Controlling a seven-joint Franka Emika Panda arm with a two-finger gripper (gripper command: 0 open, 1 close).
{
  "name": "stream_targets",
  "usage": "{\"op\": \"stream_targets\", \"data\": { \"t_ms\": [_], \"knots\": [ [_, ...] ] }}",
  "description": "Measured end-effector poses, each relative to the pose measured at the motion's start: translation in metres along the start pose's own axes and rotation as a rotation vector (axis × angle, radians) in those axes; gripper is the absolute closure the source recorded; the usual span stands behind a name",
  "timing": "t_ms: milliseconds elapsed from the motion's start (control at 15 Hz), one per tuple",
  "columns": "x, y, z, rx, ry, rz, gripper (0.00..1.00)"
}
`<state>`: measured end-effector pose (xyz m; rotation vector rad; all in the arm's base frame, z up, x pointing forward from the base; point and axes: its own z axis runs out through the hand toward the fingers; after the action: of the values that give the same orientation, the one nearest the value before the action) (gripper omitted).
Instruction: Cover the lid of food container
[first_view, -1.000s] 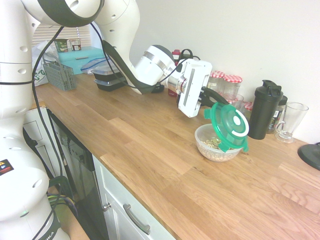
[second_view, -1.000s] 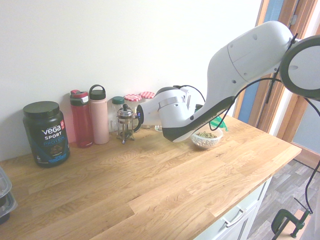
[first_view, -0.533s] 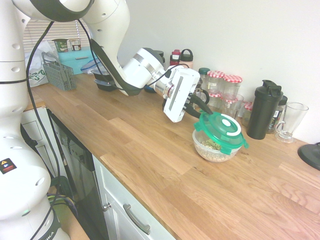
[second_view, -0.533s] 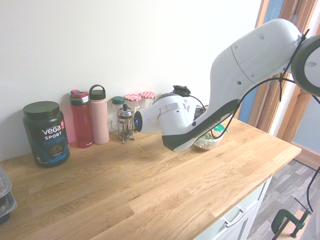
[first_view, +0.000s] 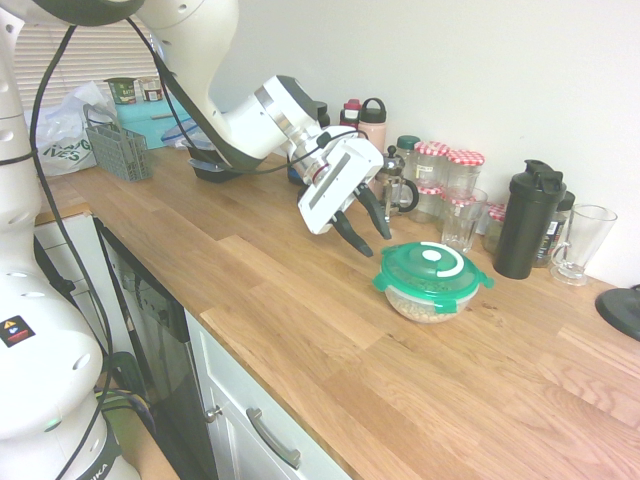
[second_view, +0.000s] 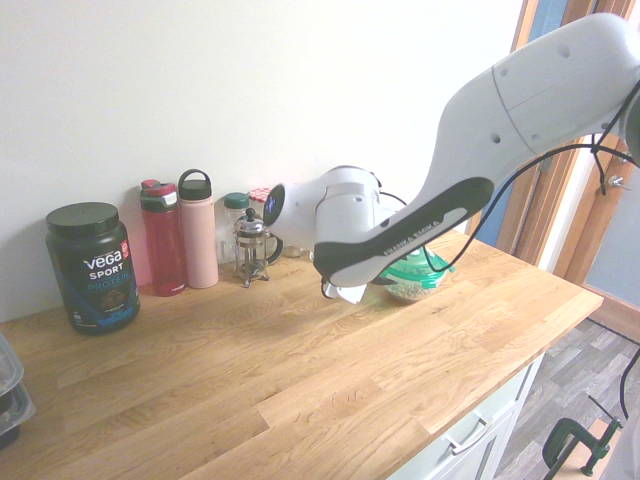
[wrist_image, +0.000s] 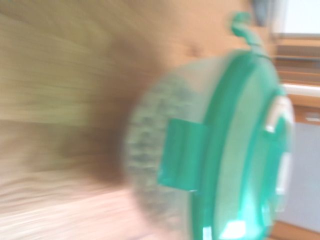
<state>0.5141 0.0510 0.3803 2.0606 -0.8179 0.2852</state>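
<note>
1. Lid (first_view: 428, 268) of round green plastic, with a white ring and centre, now lies across the top of the round clear plastic bowl (first_view: 424, 306) with pale cereal-like pieces inside. A second ago you had it tipped steeply at the bowl's edge, leaving the contents exposed; half a second ago it still slanted, with the dark fingers at its edge.
2. Your white gripper (first_view: 378, 245) with dark fingers has let go: its fingers stand clearly apart, with nothing between them. The fingertips are just beside the lid, on the side nearer the arm's base, and the hand has drawn back that way since the earlier frames.
3. You now have the lid's white centre facing up and its face roughly level. It is round, so it gives you no long axis to read; its visible clip tabs point outward around the rim. In the wrist view, you can see one broad tab reaching down alongside the bowl's wall.
4. Your bowl stands upright on the light wooden counter (first_view: 300, 350), in front of the black shaker bottle (first_view: 530, 220) and the clear glass jars with red-and-white checked lids (first_view: 463, 180), as you see it in the first exterior view.
</note>
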Motion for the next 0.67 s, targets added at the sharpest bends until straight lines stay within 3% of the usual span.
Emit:
{"op": "stream_targets", "data": {
  "t_ms": [333, 667],
  "knots": [
    [0.055, 0.032, -0.056, 0.263, -0.228, -0.01, 0.0],
    [0.068, 0.032, -0.05, 0.523, -0.471, -0.026, 0.0]
  ]
}}
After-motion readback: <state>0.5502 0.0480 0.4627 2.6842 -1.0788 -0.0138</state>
